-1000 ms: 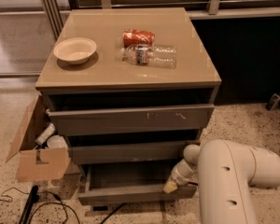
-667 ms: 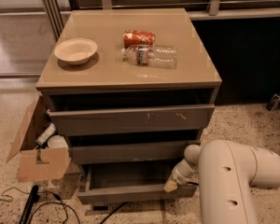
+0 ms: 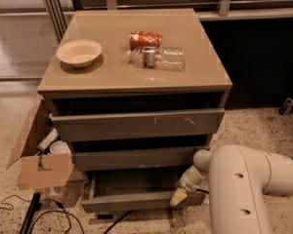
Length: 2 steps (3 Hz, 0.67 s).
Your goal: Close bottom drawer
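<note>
Almost nothing moves between the earlier views and now. The gripper (image 3: 177, 197) sits at the same spot, about 5 o'clock in the view, its pale tip at the right end of the front of the bottom drawer (image 3: 132, 202), touching it or just short of it. Whether the gripper is apart or together I cannot tell. The bottom drawer is pulled out as far as before, its shallow grey tray open to view, so the push has likely not begun and the closing is still to do. The cream arm (image 3: 244, 189) fills the 4 o'clock corner. Above, the middle drawer (image 3: 136, 158) and the scratched top drawer (image 3: 136, 124) stand partly out too. On the cabinet (image 3: 117, 78) top a bowl (image 3: 79, 52) rests at 10 o'clock, with an orange can (image 3: 145, 39) and a plastic bottle (image 3: 159, 58) lying at 12. A cardboard box (image 3: 41, 167) sits on the floor at 8 o'clock
</note>
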Available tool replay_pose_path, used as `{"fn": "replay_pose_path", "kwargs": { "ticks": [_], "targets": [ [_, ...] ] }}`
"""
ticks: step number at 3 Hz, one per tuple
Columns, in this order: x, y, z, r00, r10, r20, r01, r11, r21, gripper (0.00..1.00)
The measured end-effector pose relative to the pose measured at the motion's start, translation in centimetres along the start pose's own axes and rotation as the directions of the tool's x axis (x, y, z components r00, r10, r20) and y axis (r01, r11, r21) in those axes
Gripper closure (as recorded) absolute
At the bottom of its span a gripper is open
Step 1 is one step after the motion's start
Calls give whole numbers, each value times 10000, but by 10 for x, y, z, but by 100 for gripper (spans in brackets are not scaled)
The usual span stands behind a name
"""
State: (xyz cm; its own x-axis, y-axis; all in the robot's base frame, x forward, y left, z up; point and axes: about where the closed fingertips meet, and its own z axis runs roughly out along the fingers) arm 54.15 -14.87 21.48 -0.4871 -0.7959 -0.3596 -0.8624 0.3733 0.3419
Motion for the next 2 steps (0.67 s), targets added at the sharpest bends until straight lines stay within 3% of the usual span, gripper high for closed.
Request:
{"fn": "replay_pose_path", "kwargs": {
  "ticks": [1,2],
  "targets": [
    [7,31,-1,9977,-253,-632,211,9975,-668,0],
    [7,32,-1,9977,-254,-635,211,9975,-676,0]
  ]
}}
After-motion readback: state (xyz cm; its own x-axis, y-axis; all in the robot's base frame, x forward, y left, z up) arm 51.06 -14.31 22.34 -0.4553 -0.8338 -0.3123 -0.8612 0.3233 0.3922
